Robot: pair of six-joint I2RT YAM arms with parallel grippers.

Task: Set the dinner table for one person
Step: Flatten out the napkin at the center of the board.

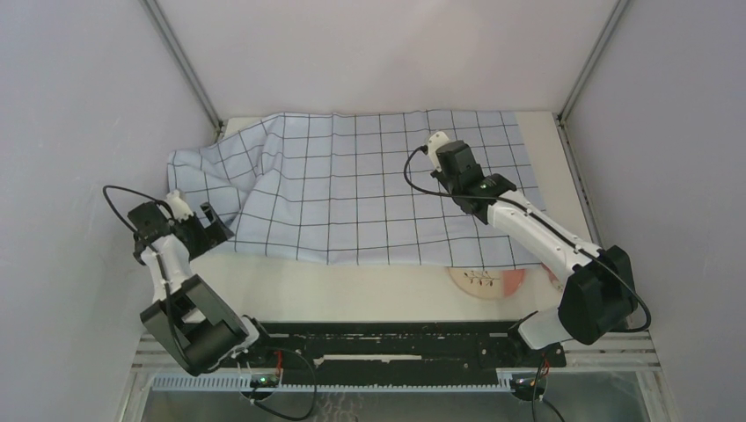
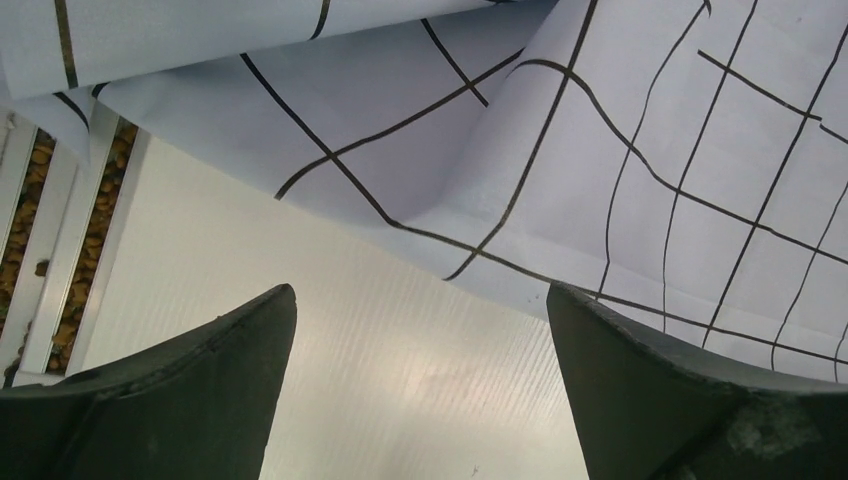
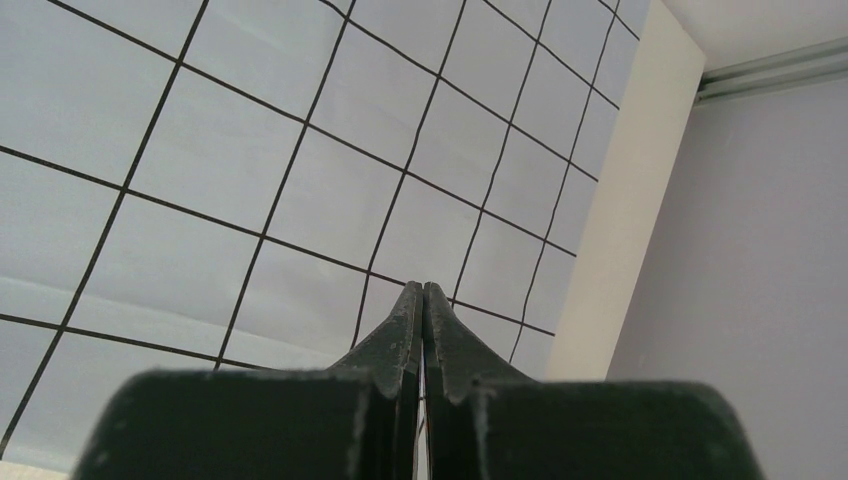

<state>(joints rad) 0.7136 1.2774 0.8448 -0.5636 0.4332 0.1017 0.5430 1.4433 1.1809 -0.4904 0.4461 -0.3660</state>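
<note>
The left claw [image 2: 420,300] is held spread beside the cloth [image 1: 369,185] at the worktop's [image 1: 352,290] left edge; the right claw [image 3: 423,290] is pressed together above the cloth.

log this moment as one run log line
cloth: spread on dinner table, rumpled at left | left end effector: open, at rumpled edge | right end effector: shut, over cloth | plate: partly hidden, near right

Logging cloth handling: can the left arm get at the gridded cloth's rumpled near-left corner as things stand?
Probably yes: the left gripper is open, the cloth's folded corner lies ahead of it, only bare table between.
</note>
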